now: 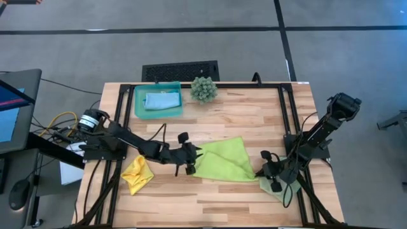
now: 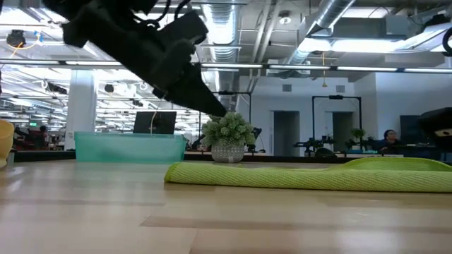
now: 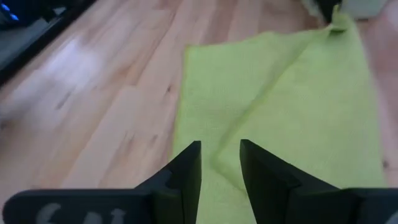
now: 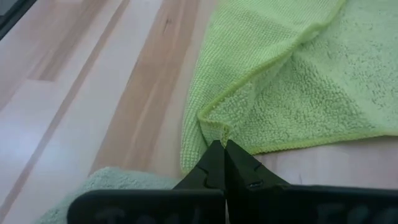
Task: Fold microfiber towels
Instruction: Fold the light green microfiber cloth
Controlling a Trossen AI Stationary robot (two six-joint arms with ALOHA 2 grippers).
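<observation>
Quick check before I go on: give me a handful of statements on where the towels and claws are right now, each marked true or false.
1. The lime green towel lies on the table between the two claws. True.
2. The light blue towel is spread flat on the bare wood. False: it lies in the teal tray.
3. The right claw is shut on a corner of the lime green towel. True.
4. The left claw is clamped on the yellow towel. False: it is part shut over the lime green towel's edge; the yellow one lies crumpled beside the left arm.
5. The pale sage green towel sits under the right claw. True.
</observation>
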